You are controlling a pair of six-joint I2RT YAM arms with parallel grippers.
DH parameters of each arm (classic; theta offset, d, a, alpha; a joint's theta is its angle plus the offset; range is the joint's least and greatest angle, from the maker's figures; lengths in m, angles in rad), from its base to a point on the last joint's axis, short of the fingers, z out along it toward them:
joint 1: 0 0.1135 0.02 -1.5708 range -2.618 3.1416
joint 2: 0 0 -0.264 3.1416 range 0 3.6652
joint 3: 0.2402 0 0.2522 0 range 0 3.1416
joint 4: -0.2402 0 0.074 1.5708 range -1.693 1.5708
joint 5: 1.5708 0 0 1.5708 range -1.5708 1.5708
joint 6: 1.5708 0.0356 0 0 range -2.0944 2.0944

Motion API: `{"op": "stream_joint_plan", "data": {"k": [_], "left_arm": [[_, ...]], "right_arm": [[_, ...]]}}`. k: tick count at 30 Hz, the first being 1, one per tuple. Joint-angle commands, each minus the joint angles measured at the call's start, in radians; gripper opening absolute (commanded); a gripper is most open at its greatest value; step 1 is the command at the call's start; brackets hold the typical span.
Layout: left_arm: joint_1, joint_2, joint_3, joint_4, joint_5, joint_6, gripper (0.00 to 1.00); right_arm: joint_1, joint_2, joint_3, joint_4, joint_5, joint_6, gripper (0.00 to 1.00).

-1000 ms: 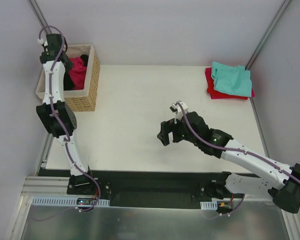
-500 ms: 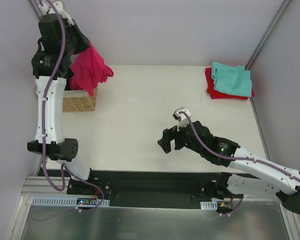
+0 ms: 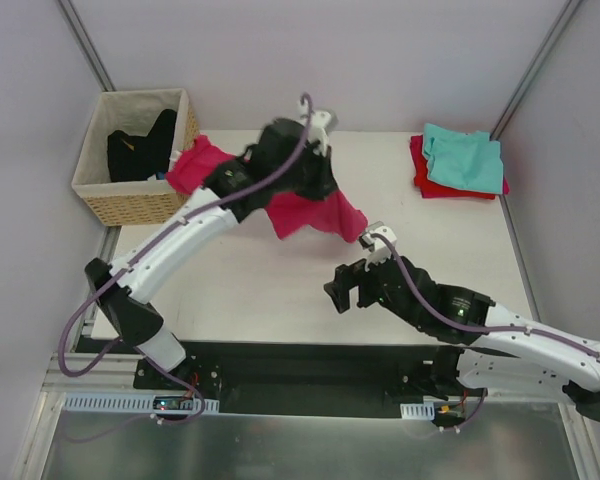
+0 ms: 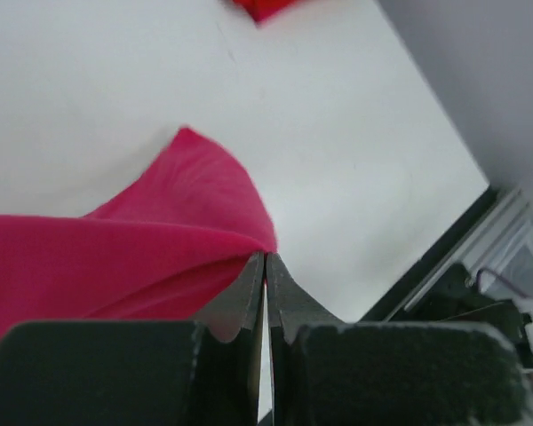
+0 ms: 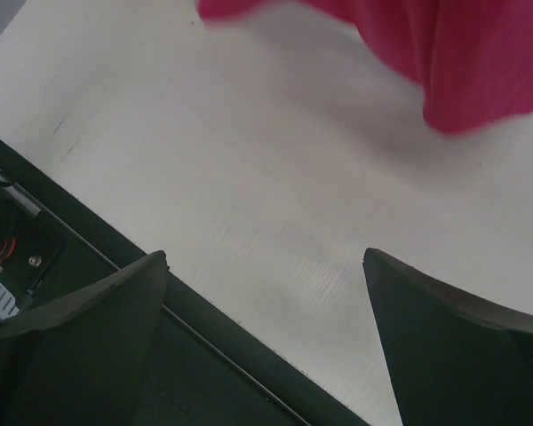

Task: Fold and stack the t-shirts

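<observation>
My left gripper (image 3: 320,182) is shut on an edge of the magenta-pink t-shirt (image 3: 315,215) and holds it over the middle of the table. The cloth trails back left towards the basket. In the left wrist view the closed fingertips (image 4: 265,257) pinch a fold of the pink t-shirt (image 4: 142,257). The teal t-shirt (image 3: 465,158) lies folded on the red t-shirt (image 3: 422,180) at the far right corner. My right gripper (image 3: 345,290) hovers open and empty over the near middle. In its wrist view (image 5: 265,256) the pink t-shirt's hem (image 5: 480,62) hangs beyond the fingers.
A wicker basket (image 3: 145,205) stands at the far left with a dark garment (image 3: 140,150) inside. The white table (image 3: 240,280) ends at a black rail along the near edge. Grey walls and metal posts close in the sides and back.
The left arm lifted the pink t-shirt out of the basket and swung it right to the table's middle. The right arm shifted slightly nearer, still open.
</observation>
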Motion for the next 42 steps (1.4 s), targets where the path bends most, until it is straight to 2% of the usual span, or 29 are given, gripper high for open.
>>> {"op": "stream_joint_plan", "data": {"k": [1,2,4,8,11,12,13,18,22,28,33,38,42], "left_arm": [[-0.143,0.04,-0.311,0.238,-0.002,-0.175,0.0],[-0.167,0.057,-0.357,0.327,0.007,-0.195,0.0],[-0.242,0.126,-0.43,0.38,-0.013,-0.247,0.0],[-0.306,0.238,-0.448,0.437,-0.039,-0.307,0.0],[-0.309,0.274,-0.427,0.438,-0.059,-0.313,0.03],[-0.308,0.257,-0.413,0.438,-0.065,-0.292,0.59],[-0.308,0.245,-0.405,0.431,-0.106,-0.278,0.99],[-0.3,0.147,-0.29,0.305,-0.269,-0.145,0.99],[-0.216,0.047,-0.29,0.23,-0.329,-0.119,0.99],[-0.009,-0.09,-0.448,0.167,-0.337,-0.12,0.99],[0.097,-0.124,-0.591,0.154,-0.335,-0.172,0.99],[0.224,-0.075,-0.637,0.128,-0.283,-0.267,0.99],[0.247,-0.041,-0.646,0.121,-0.292,-0.284,0.99]], "right_arm": [[0.017,-0.074,0.041,-0.092,0.142,0.047,0.96],[0.02,-0.086,0.045,-0.115,0.156,0.067,0.96],[0.026,-0.14,0.053,-0.17,0.191,0.076,0.96],[0.026,-0.2,0.087,-0.278,0.234,0.084,0.96],[0.028,-0.224,0.098,-0.347,0.272,0.092,0.96],[0.028,-0.232,0.095,-0.359,0.281,0.099,0.96],[0.026,-0.241,0.09,-0.365,0.285,0.101,0.96],[0.028,-0.246,0.073,-0.353,0.291,0.102,0.96],[0.028,-0.182,0.075,-0.33,0.292,0.093,0.96],[0.026,-0.073,0.044,-0.243,0.307,0.062,0.96],[0.017,0.09,0.087,-0.228,0.352,0.044,0.96],[-0.054,0.226,0.136,-0.166,0.266,0.024,0.96],[-0.178,0.334,0.202,-0.129,0.145,-0.019,0.96]]}}
